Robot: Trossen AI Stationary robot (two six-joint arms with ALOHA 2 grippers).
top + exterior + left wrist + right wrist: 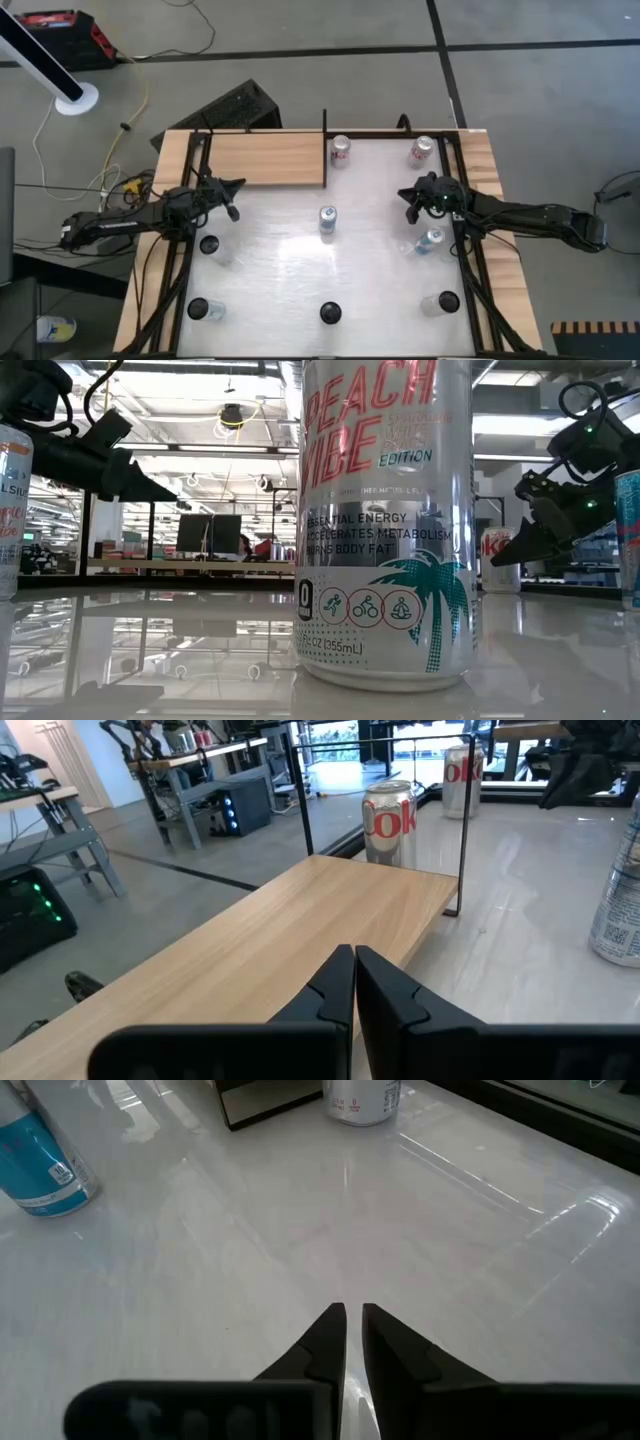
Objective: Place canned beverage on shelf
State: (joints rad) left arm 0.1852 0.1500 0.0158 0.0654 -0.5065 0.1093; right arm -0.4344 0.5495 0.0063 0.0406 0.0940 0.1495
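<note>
The shelf [266,158], a light-wood plank with thin black uprights, lies at the far left part of the white table [370,270] and carries no can. A silver-and-red can [341,150] stands upright on the tabletop just beside the shelf's right end; the left wrist view shows the same can [389,822] behind the plank's far corner. A second red-marked can [422,150] stands farther right of the shelf, near the far right corner. A can with a blue top [327,221] stands upright in front of the shelf's right end, near the table's middle. A pale blue can [430,241] stands well to the right of the shelf, just beside the right arm. Three more cans stand along the near edge, well apart from the shelf; one at centre [330,313] appears dark-topped, though the overhead view is too coarse to confirm labels. The left gripper [231,198] hangs just in front of the shelf's left half, fingers pressed nearly together and holding nothing [353,982]. The right gripper [410,203] hovers right of the shelf, between the far red-marked can and the pale blue can, fingers likewise drawn close with only a narrow slit between them, empty [351,1335].
</note>
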